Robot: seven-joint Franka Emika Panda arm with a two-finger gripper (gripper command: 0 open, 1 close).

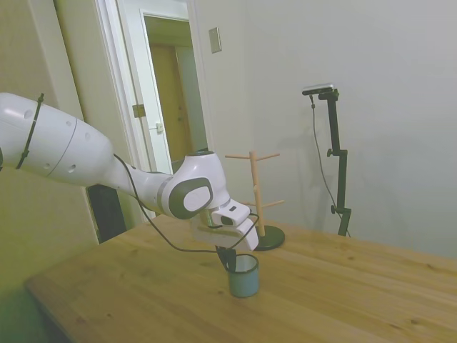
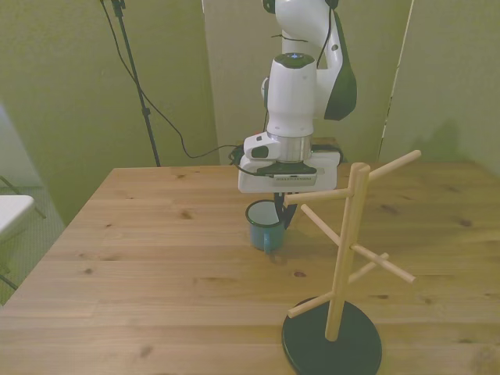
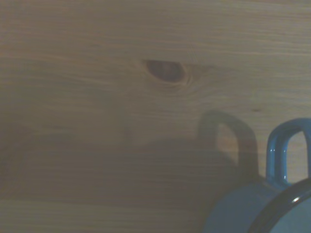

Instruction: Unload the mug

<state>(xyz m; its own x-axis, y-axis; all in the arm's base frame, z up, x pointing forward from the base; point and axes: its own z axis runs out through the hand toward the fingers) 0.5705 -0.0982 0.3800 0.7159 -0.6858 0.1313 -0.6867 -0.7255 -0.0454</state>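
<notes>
Pincer (image 1: 228, 259) at upright mug's (image 1: 243, 276) rim, on table (image 1: 343, 300).

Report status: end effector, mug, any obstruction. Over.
End effector at the mug's rim, grip state unclear. Mug upright on table, off the rack. Nothing in the way.

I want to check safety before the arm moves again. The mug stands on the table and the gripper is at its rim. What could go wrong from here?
1. The gripper is at the rim of the mug; if it lifts or moves sideways before it is clear, the mug may tip or slide.
2. The wooden peg rack stands close by with its pegs sticking out; a wide retreat could knock it over.
</notes>
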